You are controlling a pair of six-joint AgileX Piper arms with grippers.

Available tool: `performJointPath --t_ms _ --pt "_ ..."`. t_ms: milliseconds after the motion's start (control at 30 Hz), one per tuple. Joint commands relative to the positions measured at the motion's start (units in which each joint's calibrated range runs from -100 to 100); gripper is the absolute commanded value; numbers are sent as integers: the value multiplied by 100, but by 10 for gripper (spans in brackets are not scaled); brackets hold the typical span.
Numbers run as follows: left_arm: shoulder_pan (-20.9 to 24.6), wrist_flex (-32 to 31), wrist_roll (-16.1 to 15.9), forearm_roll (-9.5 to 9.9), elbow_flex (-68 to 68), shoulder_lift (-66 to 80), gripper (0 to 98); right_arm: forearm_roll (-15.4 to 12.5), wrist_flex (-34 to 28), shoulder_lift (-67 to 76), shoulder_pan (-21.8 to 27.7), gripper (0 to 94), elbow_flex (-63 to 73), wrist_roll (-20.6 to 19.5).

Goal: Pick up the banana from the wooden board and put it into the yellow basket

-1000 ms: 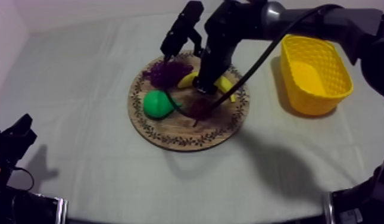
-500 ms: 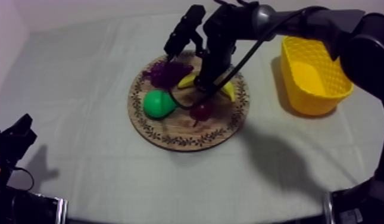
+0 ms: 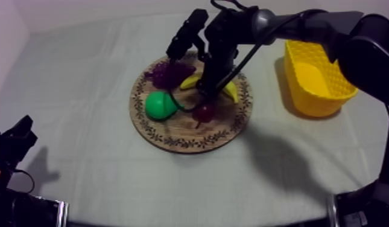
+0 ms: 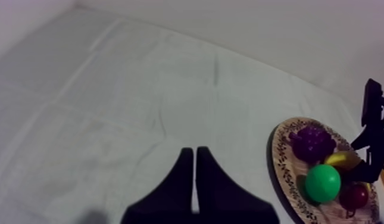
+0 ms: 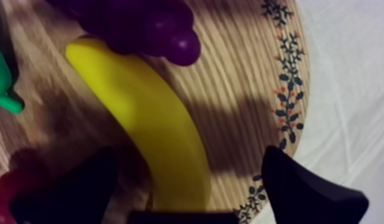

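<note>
- The right arm [image 3: 281, 24] comes in from the upper right and bends steeply down over the wooden board [image 3: 172, 142].
- The board sits mid-table, and the yellow basket [image 3: 320, 99] stands well apart on its right.
- The banana [image 5: 152, 119] lies flat on the board. One end touches the bunch of grapes [image 5: 140, 24], with the pear [image 3: 159, 104] and the small red fruit [image 3: 204, 112] close by.
- It looks like a light, stiff toy with a smooth skin, so it may slip. I'd pinch it across the thick middle, square to the curve.
- The right gripper [image 5: 188, 155] hangs low with its fingers spread wide. They straddle the banana and have not yet closed on it.
- The left gripper [image 4: 194, 173] sits parked low at the left side, its fingers pressed together on nothing.
</note>
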State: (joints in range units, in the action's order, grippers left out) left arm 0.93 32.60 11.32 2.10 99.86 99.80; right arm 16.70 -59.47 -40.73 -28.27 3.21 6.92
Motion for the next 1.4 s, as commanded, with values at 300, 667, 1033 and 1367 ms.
performJointPath --t_ms 300,667,1033,1367 --pt "-3 -2 -1 -2 3 3 1 -216 -21 -47 16 400 41 242" --pt "-3 -2 -1 -2 3 3 1 -270 47 -84 23 238 -1 252" --pt "-3 -2 -1 -2 3 3 1 -253 49 -45 -11 200 -40 198" --pt "-3 -2 -1 -2 3 3 1 -253 -155 484 65 199 -59 228"
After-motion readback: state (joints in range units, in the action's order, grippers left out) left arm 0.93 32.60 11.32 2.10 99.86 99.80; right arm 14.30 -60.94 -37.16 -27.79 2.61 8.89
